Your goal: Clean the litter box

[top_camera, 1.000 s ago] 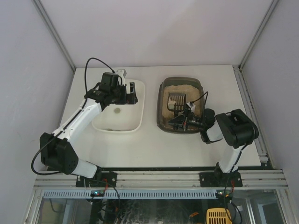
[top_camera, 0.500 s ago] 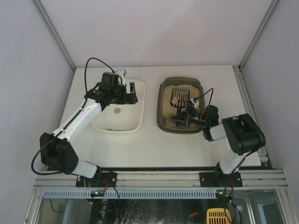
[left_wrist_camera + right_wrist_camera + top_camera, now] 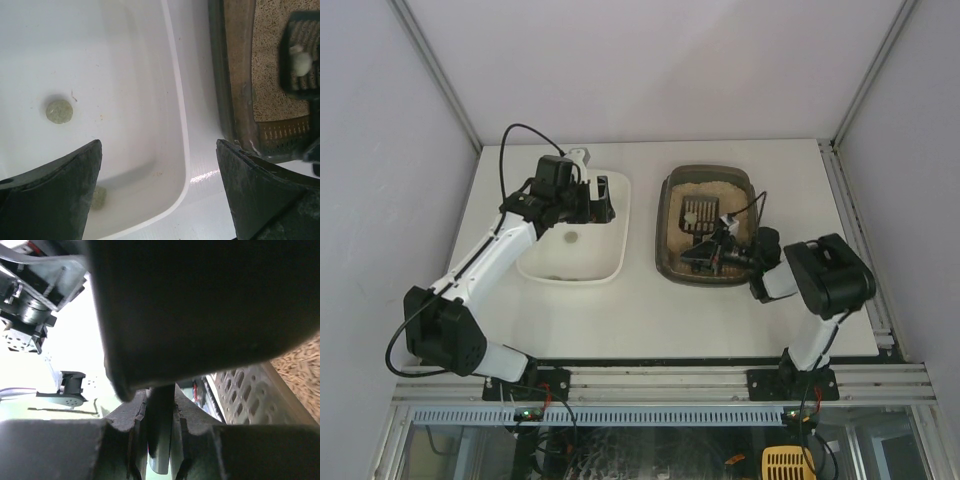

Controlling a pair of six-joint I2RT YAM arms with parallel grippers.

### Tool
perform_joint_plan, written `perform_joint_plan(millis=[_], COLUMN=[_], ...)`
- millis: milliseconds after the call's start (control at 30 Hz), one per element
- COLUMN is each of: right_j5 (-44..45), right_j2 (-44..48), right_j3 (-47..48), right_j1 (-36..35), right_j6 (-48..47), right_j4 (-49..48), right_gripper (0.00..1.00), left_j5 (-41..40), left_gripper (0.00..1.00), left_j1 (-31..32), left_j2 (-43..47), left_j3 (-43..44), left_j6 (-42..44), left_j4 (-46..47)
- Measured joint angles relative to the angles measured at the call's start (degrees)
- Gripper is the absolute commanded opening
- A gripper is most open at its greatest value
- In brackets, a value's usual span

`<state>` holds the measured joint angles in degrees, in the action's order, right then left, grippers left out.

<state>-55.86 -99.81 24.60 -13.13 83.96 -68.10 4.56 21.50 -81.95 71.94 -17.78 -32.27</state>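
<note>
The litter box (image 3: 663, 238) is a dark brown-grey plastic tray with rounded corners and a raised rim. It sits on the right half of the white table (image 3: 640, 310), in front of the right arm. Beige sandy litter (image 3: 715, 188) covers its floor.

A dark slotted scoop (image 3: 697, 214) lies over the litter inside the box. The left wrist view shows a pale lump (image 3: 301, 59) on it, probably a clump of litter. The right gripper (image 3: 716, 256) is clamped on the scoop's handle (image 3: 160, 440), its fingers pressed against both sides.

Just left of the box, with a strip of table between them, stands a white tray (image 3: 621, 245). It holds two greenish-grey round clumps, one (image 3: 59, 111) mid-floor and another (image 3: 99, 197) partly hidden behind a finger. The left gripper (image 3: 603, 198) hangs over the tray's right rim with its jaws spread wide, holding nothing.
</note>
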Motion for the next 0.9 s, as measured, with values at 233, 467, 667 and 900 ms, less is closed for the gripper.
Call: perform_joint_plan(millis=[233, 467, 667, 900], right_j5=[-1.0, -1.1, -1.8, -2.0], right_j2=[-8.1, -7.8, -6.6, -1.9], right_j3=[0.7, 2.0, 1.9, 2.5], right_j1=[-2.6, -0.5, -0.4, -1.7], right_j6=[8.6, 11.1, 10.7, 4.6], right_j4=[-8.5, -12.3, -10.9, -1.8], right_gripper=[0.0, 0.0, 0.0, 0.0], left_j5=[-0.5, -1.3, -1.4, -1.4], left_gripper=[1.0, 1.0, 1.0, 1.0], left_j1=[0.0, 0.0, 0.0, 0.0], left_j2=[0.4, 0.4, 0.4, 0.4], left_j3=[0.0, 0.0, 0.0, 0.0], left_j6=[0.3, 0.5, 0.5, 0.5], left_j4=[0.0, 0.0, 0.0, 0.0])
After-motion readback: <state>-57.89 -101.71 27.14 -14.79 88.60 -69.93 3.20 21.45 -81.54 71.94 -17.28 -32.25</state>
